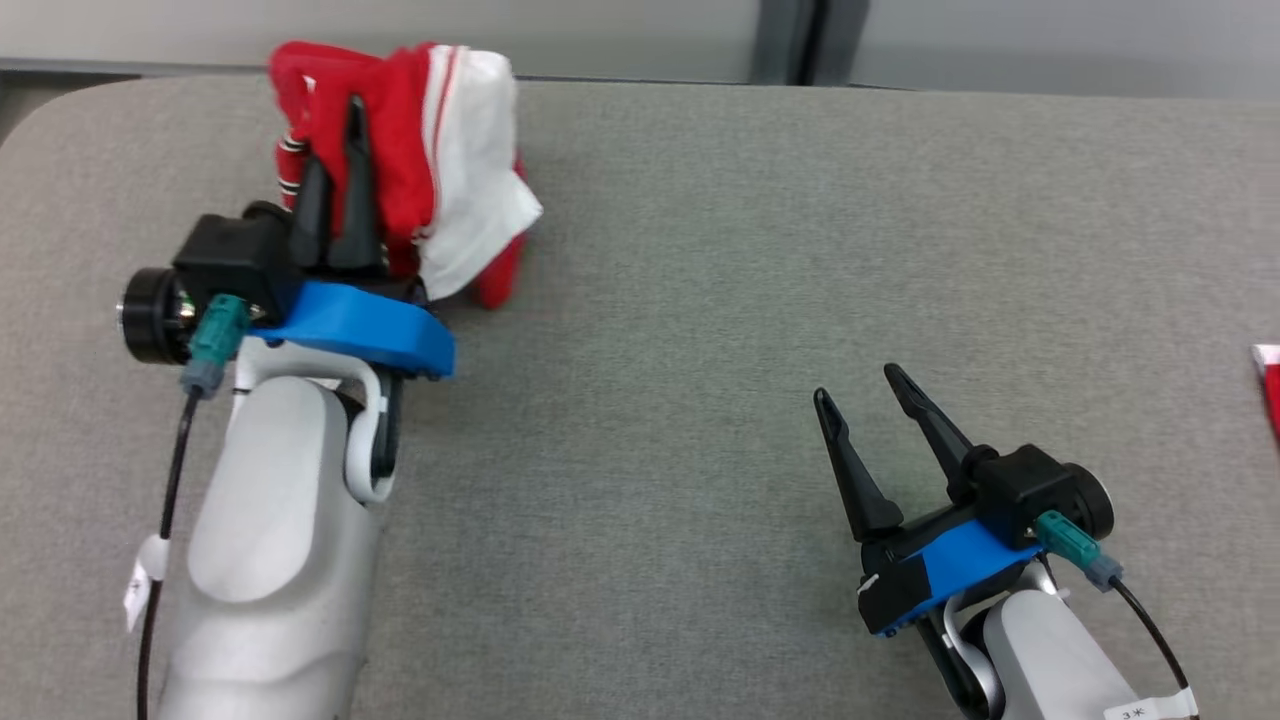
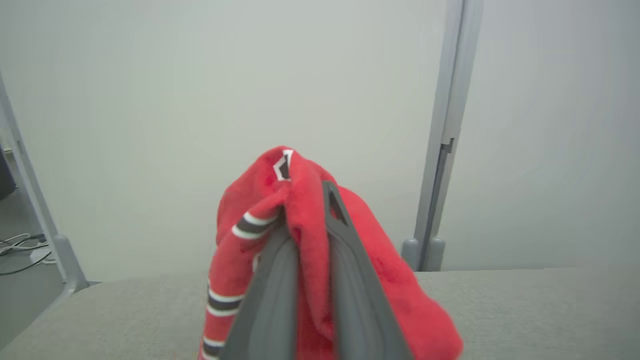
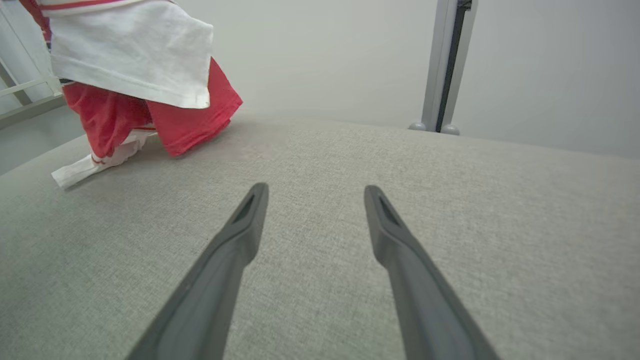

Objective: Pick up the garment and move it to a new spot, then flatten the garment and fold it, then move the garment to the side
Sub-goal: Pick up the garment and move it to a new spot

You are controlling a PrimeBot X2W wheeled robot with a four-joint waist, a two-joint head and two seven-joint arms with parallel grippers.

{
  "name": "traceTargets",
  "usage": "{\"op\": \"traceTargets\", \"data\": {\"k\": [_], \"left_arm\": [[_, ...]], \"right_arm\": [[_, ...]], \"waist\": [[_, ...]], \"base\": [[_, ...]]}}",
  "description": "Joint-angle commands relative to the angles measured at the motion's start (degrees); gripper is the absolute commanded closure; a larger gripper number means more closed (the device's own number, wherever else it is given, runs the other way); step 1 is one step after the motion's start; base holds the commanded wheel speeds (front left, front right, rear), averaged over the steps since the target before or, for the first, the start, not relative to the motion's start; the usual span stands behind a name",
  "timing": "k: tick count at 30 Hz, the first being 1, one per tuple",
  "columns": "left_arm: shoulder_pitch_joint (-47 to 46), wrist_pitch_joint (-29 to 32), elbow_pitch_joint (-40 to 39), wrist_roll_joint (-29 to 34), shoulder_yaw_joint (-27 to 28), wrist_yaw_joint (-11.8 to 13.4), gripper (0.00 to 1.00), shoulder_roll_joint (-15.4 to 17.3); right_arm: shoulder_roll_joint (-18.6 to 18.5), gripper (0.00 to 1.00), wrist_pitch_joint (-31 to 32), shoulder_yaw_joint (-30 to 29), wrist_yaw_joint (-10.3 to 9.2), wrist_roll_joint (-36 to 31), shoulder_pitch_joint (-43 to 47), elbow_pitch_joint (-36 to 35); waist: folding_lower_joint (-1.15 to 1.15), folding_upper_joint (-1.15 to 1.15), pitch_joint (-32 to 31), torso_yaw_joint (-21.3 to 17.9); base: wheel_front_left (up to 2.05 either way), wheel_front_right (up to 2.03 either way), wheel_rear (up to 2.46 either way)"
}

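Nearest to my head camera is the pale left forearm (image 1: 270, 540), which rises from the bottom left corner. At its end the left gripper (image 1: 333, 135) is clenched on the garment (image 1: 400, 150). In the left wrist view I see a fold of the red cloth (image 2: 390, 280) pinched between the two dark fingers (image 2: 350, 280), and the rest of it hangs over them on both sides. The garment is red with a large white panel, and it has a trim with dark and white stripes. It is bunched up at the far left part of the grey worktop (image 1: 700, 250), close to the far edge. In the right wrist view its upper part (image 3: 130, 60) is raised, while the lower red and white ends touch the worktop surface.

The right gripper (image 1: 856, 383) is released. Its fingers are spread apart and hold nothing, and it is at the near right, well apart from the garment. In its own wrist view the gripper (image 3: 315, 188) points over bare worktop fabric.

At the right edge of the head view lies a small red and white piece (image 1: 1268, 385); I cannot tell what it is. Behind the worktop stands a grey post (image 2: 440, 150) against a pale wall.
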Motion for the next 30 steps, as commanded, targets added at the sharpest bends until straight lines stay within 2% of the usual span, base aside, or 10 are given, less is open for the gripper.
{"op": "traceTargets", "data": {"k": [1, 3, 5, 6, 12, 20, 21, 22, 23, 30], "left_arm": [[1.66, -0.28, -0.51, -1.13, -2.19, -0.43, 1.00, -0.24], [2.29, -0.28, -0.59, -2.21, -3.38, -0.33, 1.00, -0.29], [3.36, -0.29, -1.24, -6.35, -8.41, 0.55, 1.00, -0.32], [3.36, -0.29, -1.24, -6.35, -8.41, 0.55, 1.00, -0.32], [4.80, -0.28, -2.29, -12.20, -19.03, 3.07, 1.00, -0.29], [7.21, -0.29, -1.81, -16.94, -26.77, 7.10, 1.00, -0.24], [7.69, -0.28, -1.49, -16.74, -27.01, 7.58, 0.92, -0.23], [8.40, -0.28, -1.33, -16.83, -27.06, 8.05, 0.28, -0.23], [8.98, -0.29, -1.13, -16.71, -26.84, 8.51, 0.00, -0.24], [15.19, -0.28, -1.07, -13.62, -20.88, 10.16, 0.00, 0.17]], "right_arm": [[0.39, 0.00, -0.03, -0.07, 0.01, 0.25, 1.18, 0.39], [0.61, 0.00, -0.03, 0.19, 0.01, 0.38, 1.20, 0.67], [0.88, 0.00, -0.03, 0.45, 0.01, 0.76, 1.81, 1.24], [0.88, 0.00, -0.03, 0.45, 0.01, 0.76, 1.81, 1.24], [1.02, 0.00, -0.03, 0.56, 0.01, 1.18, 2.08, 1.61], [1.04, 0.00, -0.03, 0.98, 0.01, 2.50, 2.92, 1.81], [1.04, 0.00, -0.03, 0.89, 0.01, 2.48, 3.01, 1.82], [1.04, 0.00, -0.03, 0.70, 0.01, 2.47, 3.12, 1.86], [1.03, 0.00, -0.03, 0.41, 0.01, 2.41, 3.18, 1.89], [0.99, 0.00, -0.02, -0.09, 0.01, 2.71, 4.32, 2.02]], "waist": [[0.01, 0.01, -2.72, -3.63], [0.01, 0.01, -3.27, -4.87], [0.01, 0.01, -4.23, -8.09], [0.01, 0.01, -4.23, -8.09], [0.01, 0.01, -4.76, -13.49], [0.01, 0.01, -5.20, -16.82], [0.01, 0.01, -5.30, -16.80], [0.01, 0.01, -5.45, -16.71], [0.01, 0.01, -5.66, -16.45], [0.01, 0.01, -8.22, -13.84]], "base": [[0.00, 0.00, 0.00], [0.00, 0.00, 0.00], [0.00, 0.00, 0.00], [0.00, 0.00, 0.00], [0.00, 0.00, 0.00], [0.00, 0.00, 0.00], [0.00, 0.00, 0.00], [0.00, 0.00, 0.00], [0.00, 0.00, 0.00], [0.00, 0.00, 0.00]]}}
